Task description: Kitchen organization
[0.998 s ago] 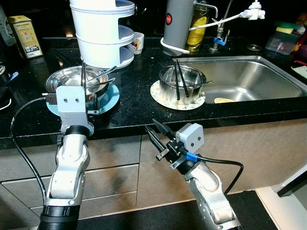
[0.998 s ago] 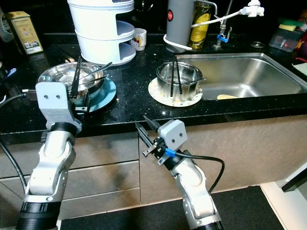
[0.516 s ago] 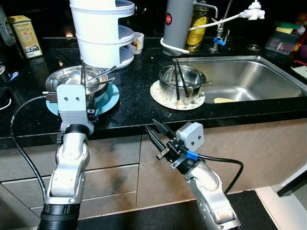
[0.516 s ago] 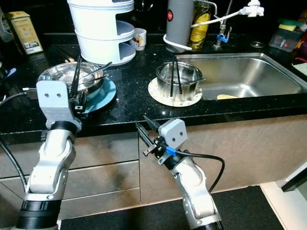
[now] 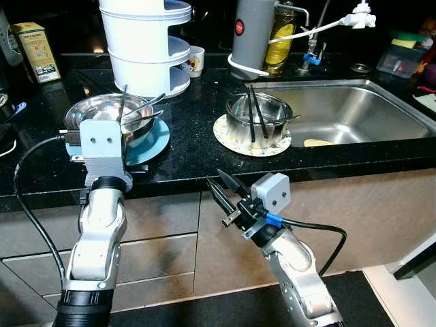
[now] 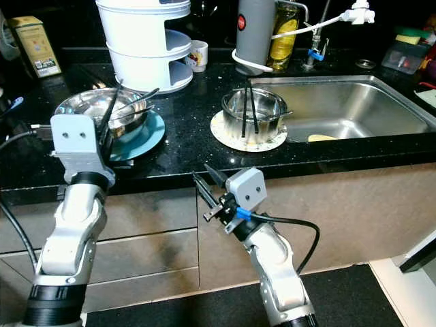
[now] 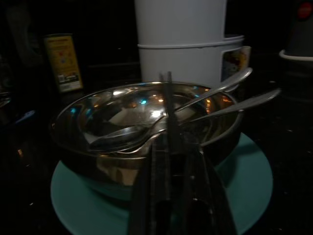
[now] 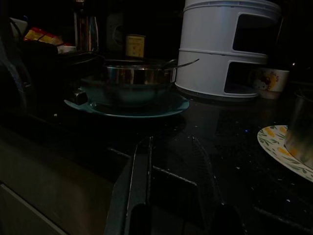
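A steel bowl (image 5: 102,112) holding two spoons (image 5: 146,109) sits on a teal plate (image 5: 153,139) at the left of the black counter. My left gripper (image 5: 123,90) is shut on black chopsticks, their thin tips rising together over the bowl's near rim (image 7: 122,112). The chopsticks can be seen between the fingertips (image 7: 166,78). Beside the sink, a second steel bowl (image 5: 260,112) with black chopsticks (image 5: 252,116) stands on a patterned plate (image 5: 228,136). My right gripper (image 5: 212,175) hangs open below the counter edge, in front of the cabinet, pointing toward the counter.
A white tiered rack (image 5: 143,41) and a mug (image 5: 195,60) stand behind the teal plate. A grey flask (image 5: 251,30) and an oil bottle stand behind the sink (image 5: 354,109). A yellow box (image 5: 37,51) is at the far left.
The chopsticks in my left gripper have tilted slightly to the right over the bowl. The right arm has barely moved.
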{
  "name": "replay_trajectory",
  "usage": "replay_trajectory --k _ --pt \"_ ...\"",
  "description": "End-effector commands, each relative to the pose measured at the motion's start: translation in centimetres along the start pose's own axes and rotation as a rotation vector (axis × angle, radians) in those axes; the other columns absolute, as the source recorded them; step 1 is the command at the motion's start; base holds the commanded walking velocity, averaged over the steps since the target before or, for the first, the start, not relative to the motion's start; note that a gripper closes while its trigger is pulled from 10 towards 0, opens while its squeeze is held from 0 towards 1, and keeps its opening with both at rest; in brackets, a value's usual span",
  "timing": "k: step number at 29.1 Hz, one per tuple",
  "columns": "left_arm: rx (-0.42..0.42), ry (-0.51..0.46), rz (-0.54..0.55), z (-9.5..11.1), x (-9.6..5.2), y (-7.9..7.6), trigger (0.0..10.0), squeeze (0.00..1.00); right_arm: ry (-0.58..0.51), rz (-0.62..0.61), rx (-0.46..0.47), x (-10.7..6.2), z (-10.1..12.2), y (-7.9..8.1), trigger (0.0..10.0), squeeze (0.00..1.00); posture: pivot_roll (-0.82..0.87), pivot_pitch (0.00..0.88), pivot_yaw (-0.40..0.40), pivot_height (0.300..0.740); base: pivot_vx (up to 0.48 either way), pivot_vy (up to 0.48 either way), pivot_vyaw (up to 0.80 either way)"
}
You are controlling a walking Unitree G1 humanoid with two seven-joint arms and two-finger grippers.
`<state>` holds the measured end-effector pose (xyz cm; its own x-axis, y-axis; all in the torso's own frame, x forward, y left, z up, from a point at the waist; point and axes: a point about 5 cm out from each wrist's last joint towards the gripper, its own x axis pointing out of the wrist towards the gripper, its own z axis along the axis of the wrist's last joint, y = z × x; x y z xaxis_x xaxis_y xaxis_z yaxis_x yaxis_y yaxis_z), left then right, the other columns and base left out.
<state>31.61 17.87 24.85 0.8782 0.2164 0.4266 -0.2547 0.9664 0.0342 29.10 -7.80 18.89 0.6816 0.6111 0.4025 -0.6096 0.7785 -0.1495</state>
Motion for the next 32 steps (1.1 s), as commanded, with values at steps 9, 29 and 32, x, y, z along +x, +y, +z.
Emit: replay_trajectory --k 9,29,32 --pt "0.017 0.01 0.012 -0.1 0.0 0.3 1.1 0.0 -0.008 0.003 0.004 -0.1 0.3 0.1 10.0 0.0 -0.03 0.127 -0.062 0.74 0.0 0.0 0.0" --pt "0.055 -0.245 0.076 3.9 0.4 1.3 0.0 0.0 -0.02 0.004 0.007 0.1 0.5 -0.1 10.0 0.0 -0.02 0.123 -0.063 0.74 0.0 0.0 0.0" --pt "0.054 -0.305 0.073 4.8 0.4 1.4 0.0 0.0 -0.024 0.005 0.009 0.2 0.5 0.0 10.0 0.0 -0.02 0.122 -0.062 0.74 0.0 0.0 0.0"
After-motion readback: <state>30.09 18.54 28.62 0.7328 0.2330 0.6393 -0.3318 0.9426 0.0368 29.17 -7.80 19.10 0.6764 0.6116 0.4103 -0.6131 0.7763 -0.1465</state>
